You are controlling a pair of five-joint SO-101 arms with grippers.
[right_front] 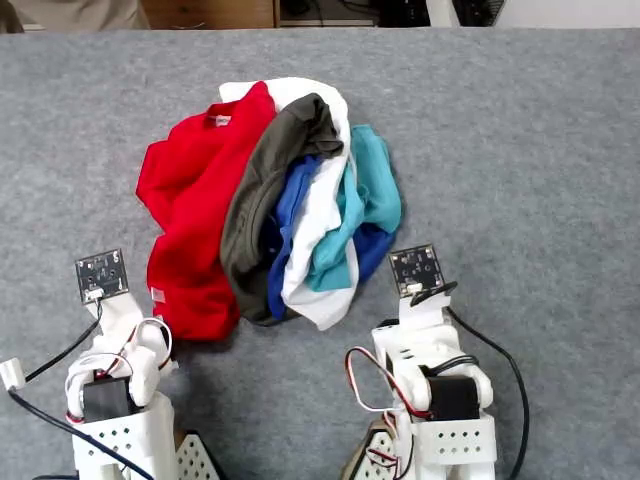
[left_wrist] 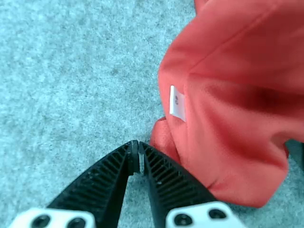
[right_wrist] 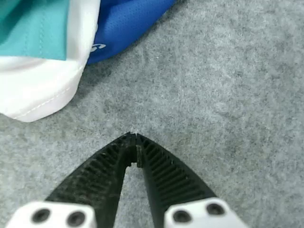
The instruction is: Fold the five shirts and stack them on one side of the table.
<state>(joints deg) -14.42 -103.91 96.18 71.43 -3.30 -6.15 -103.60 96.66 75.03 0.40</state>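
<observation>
Several shirts lie crumpled in one heap mid-table: a red shirt (right_front: 190, 220), a dark olive shirt (right_front: 270, 180), a blue shirt (right_front: 285, 225), a white shirt (right_front: 320, 240) and a teal shirt (right_front: 365, 195). My left gripper (left_wrist: 137, 151) is shut with nothing in it, just off the red shirt's (left_wrist: 228, 95) near hem, where a white tag (left_wrist: 177, 103) hangs. My right gripper (right_wrist: 133, 144) is shut and empty over bare felt, close to the white shirt's (right_wrist: 42, 90) hem, the blue shirt (right_wrist: 126, 23) and the teal shirt (right_wrist: 33, 28).
Grey felt (right_front: 520, 150) covers the whole table, with open room left and right of the heap. Both arm bases (right_front: 120, 420) (right_front: 440, 410) stand at the near edge, with cables trailing beside them.
</observation>
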